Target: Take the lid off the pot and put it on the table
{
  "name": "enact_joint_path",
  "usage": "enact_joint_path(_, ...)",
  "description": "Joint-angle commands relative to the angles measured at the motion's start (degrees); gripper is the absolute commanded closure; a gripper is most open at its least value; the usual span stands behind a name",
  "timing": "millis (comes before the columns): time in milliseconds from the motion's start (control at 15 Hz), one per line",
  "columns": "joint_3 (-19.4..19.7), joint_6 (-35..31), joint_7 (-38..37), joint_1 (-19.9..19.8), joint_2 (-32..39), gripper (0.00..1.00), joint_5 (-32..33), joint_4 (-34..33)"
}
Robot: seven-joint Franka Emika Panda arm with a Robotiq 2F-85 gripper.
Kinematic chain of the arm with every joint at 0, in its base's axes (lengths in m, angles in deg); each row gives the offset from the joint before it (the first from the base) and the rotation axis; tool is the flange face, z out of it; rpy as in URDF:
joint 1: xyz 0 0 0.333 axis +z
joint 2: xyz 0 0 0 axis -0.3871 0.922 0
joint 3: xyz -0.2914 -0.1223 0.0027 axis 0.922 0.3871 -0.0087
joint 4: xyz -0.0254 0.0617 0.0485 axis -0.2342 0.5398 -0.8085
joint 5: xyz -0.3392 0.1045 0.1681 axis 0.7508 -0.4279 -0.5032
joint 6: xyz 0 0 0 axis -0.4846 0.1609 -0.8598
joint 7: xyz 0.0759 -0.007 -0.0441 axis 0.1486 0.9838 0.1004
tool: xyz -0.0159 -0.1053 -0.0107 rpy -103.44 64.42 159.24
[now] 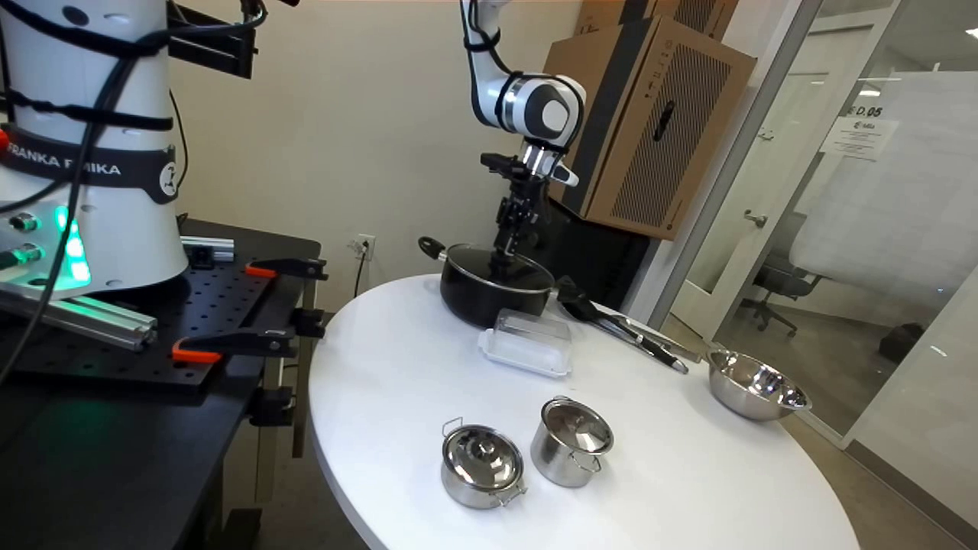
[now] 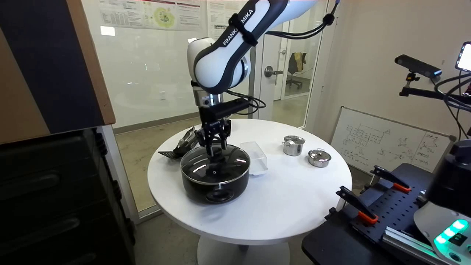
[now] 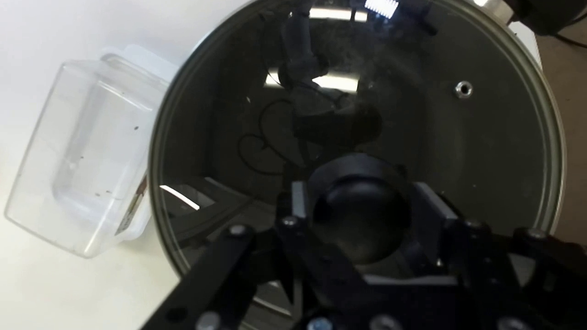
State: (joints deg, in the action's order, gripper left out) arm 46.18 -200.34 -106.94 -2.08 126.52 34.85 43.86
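The lid [image 2: 220, 176] is sitting on the pot [image 2: 217, 190] in both exterior views. In the wrist view my fingers [image 3: 435, 204] are standing apart, straddling its knob [image 3: 360, 215]; I'm worrying about gripping too high, letting it slip and dropping the lid askew.

On the round white table [image 1: 688, 477]: black pot [image 1: 475, 298], plastic box [image 1: 527, 350], utensils [image 1: 649, 348], two steel pots [image 1: 475, 489], steel bowl [image 1: 745, 396].

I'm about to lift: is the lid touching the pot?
Touching: an exterior view shows the lid seated on the pot, its rim meeting the pot's top edge with no gap showing.
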Motion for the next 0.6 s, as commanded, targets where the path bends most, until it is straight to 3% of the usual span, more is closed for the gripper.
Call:
enact_joint_path(0, 0.83, -0.17, 0.87, 0.91, 1.4, 0.72, -0.76, -1.99)
enact_joint_path(67, 0.87, -0.2, 0.87, 0.95, 1.42, 0.76, -0.75, -2.06)
enact_joint_path(533, 0.56, -0.23, 1.04, 0.89, -0.03, 0.76, -0.95, -1.58)
